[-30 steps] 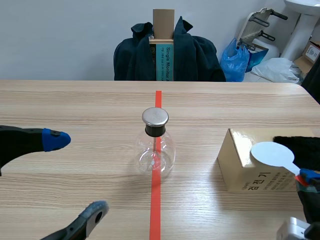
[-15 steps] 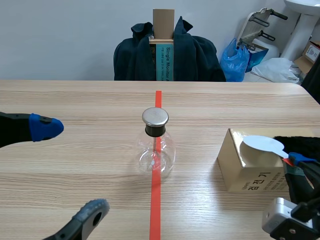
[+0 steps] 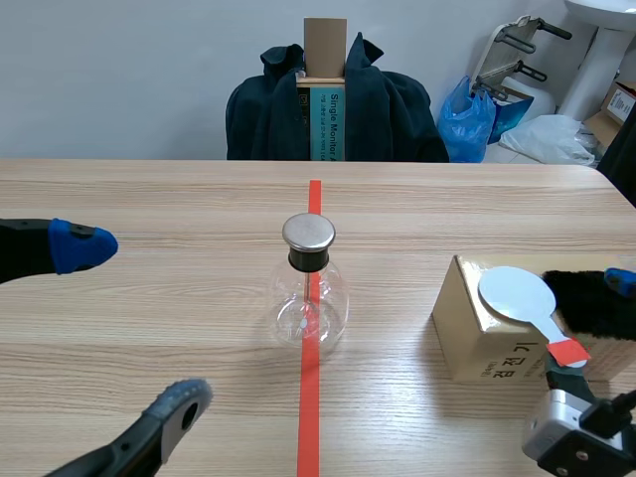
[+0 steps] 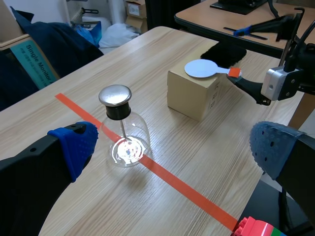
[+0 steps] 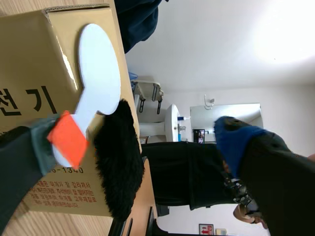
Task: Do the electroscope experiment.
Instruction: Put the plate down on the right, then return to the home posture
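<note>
Pale wooden desk [image 3: 149,199] carries the electroscope [image 3: 309,293] on its tape line [image 3: 309,407], ahead of the wide-open left hand [image 3: 134,325]. Right hand [image 5: 142,142], also spread, has just let go and should back away from the orange tab [image 5: 68,138] of the white paddle [image 3: 515,295] lying on the box [image 3: 487,353].

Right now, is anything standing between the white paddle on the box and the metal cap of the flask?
Nothing visible does. The white paddle lies on the box, and only bare table separates the box from the flask with its metal cap.
</note>
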`<state>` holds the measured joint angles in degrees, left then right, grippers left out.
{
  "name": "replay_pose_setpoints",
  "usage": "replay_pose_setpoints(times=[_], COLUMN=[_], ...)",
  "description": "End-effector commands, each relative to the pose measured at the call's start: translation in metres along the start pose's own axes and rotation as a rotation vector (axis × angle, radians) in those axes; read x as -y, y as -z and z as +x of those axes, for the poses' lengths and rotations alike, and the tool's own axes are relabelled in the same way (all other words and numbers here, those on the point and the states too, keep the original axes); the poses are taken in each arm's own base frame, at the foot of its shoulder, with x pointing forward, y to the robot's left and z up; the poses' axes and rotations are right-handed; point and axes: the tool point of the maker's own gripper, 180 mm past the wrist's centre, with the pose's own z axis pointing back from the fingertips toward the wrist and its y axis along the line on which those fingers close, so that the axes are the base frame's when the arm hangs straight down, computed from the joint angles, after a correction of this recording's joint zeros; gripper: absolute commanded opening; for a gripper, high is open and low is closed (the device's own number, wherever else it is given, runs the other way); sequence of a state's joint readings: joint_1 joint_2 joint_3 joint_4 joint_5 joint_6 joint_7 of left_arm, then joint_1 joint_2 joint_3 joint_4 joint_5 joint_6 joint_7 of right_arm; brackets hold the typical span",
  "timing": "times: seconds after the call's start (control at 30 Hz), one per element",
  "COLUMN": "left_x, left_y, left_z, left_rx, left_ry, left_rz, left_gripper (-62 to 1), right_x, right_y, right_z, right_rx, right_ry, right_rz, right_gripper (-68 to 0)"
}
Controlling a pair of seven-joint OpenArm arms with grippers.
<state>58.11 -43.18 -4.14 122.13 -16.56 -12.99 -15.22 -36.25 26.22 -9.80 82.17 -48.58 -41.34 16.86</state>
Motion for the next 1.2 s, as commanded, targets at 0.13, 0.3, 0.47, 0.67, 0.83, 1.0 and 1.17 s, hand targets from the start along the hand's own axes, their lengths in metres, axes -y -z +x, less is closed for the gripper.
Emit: replay_pose_setpoints(times=[0.13, 0.3, 0.47, 0.67, 0.83, 1.0, 1.17], left_x=[-0.004, -0.01, -0.012, -0.014, -0.02, -0.02, -0.02], left_y=[0.001, 0.0, 0.0, 0.001, 0.003, 0.003, 0.003], left_z=[0.004, 0.003, 0.003, 0.003, 0.001, 0.001, 0.001], left_rx=[0.022, 0.014, 0.012, 0.011, -0.006, -0.007, -0.006], left_ry=[-0.001, 0.009, 0.013, 0.019, 0.038, 0.038, 0.039], left_rz=[0.027, 0.058, 0.069, 0.077, 0.095, 0.095, 0.095], left_gripper=[1.4, 1.4, 1.4, 1.4, 1.4, 1.4, 1.4], right_x=[0.021, 0.01, -0.011, -0.014, 0.036, 0.085, 0.12], right_y=[0.002, -0.014, -0.049, -0.075, -0.05, -0.015, 0.011], right_z=[-0.002, -0.011, -0.008, -0.016, -0.028, -0.016, 0.016], right_rx=[0.0, -0.011, 0.037, 0.063, 0.034, 0.063, 0.115], right_ry=[-0.027, -0.052, -0.061, -0.065, 0.037, 0.209, 0.377], right_rz=[-0.08, -0.013, 0.121, 0.2, 0.044, -0.021, -0.015], right_gripper=[0.4, 0.4, 0.4, 0.4, 0.4, 0.4, 0.4])
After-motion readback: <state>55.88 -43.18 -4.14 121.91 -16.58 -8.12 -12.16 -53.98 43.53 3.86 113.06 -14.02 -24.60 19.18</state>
